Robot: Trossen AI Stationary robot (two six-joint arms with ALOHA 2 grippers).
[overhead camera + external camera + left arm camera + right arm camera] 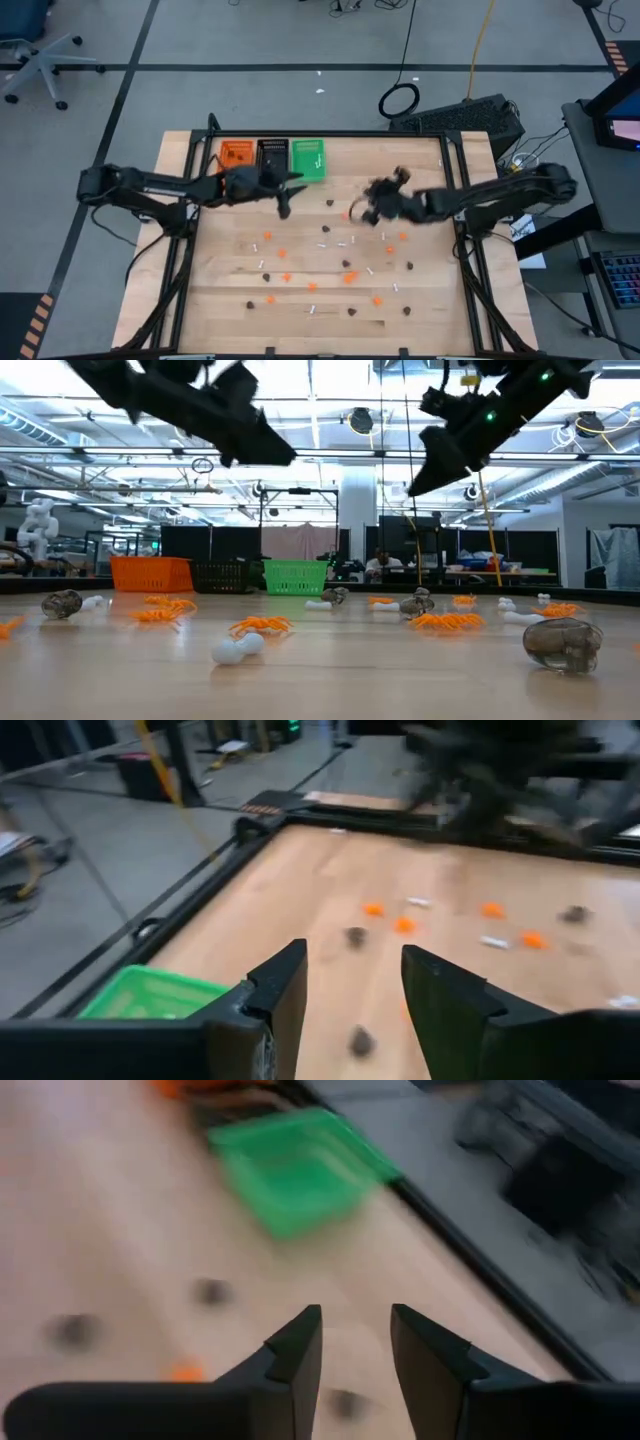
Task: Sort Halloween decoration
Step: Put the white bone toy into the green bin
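Note:
The Halloween decoration lies scattered over the wooden table: orange pieces (pixel 348 278), dark brown pieces (pixel 409 266) and small white sticks (pixel 347 242). In the low view, a white stick (pixel 237 648), an orange piece (pixel 262 625) and a dark piece (pixel 563 642) rest on the wood. My left gripper (pixel 287 205) hangs above the table near the green tray, open and empty (pixel 355 960). My right gripper (pixel 358 212) hangs above the table's far middle. Its fingers stand apart with nothing between them (pixel 355 1320).
Three small trays stand in a row at the table's far edge: orange (pixel 237 154), black (pixel 272 155) and green (pixel 308 160). A black frame rims the table (pixel 455 160). A dark case (pixel 470 118) sits on the floor beyond the far right corner.

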